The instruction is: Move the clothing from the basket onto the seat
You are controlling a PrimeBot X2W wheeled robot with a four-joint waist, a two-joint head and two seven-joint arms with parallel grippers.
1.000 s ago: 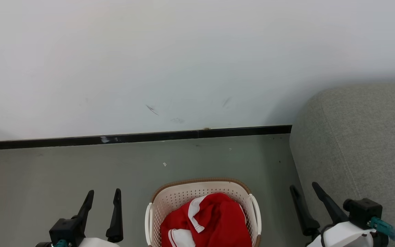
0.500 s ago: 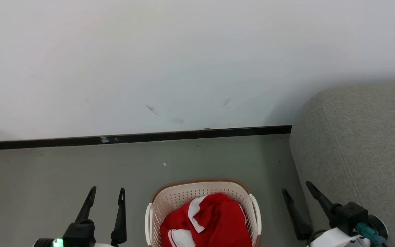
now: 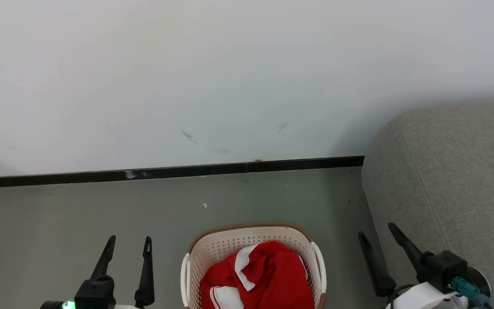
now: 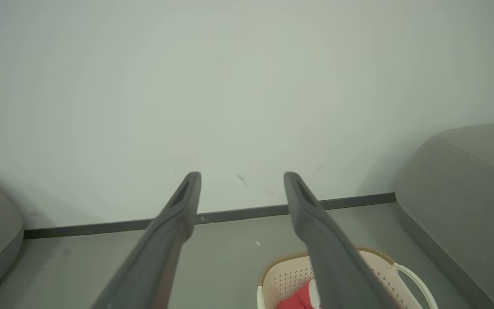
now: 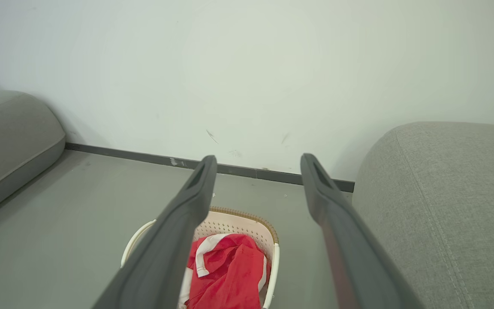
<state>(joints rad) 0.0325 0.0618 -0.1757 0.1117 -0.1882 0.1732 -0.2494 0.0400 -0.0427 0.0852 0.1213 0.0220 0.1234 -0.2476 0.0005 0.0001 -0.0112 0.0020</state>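
A scuffed white wall [image 3: 247,77] backs the scene, and the grey seat [image 3: 453,171] bulks in on the robot's right. Its rounded end stands near the work, so a lifted garment would probably need only a short swing sideways to land on the upholstery. On the grey-green floor [image 3: 79,214], the cream basket [image 3: 230,246] sits squarely ahead of the robot and between its two arms, apparently placed where either arm can reach in. The red clothing [image 3: 272,274] lies heaped inside the basket, a white collar and striped trim uppermost. With the heap in the basket, the task looks not yet begun. The left gripper [image 3: 129,238] hangs over bare floor to the left of the basket, its fingers parted fairly wide and holding nothing. The right gripper [image 3: 375,229] hovers over the gap between basket and seat, likewise spread and empty. Both point forward toward the wall with fingers apart, a ready posture suggesting that a reach down into the basket is the step in hand. The right wrist view looks between its fingers onto the heap, hinting that this arm is the better lined up for a first grasp.
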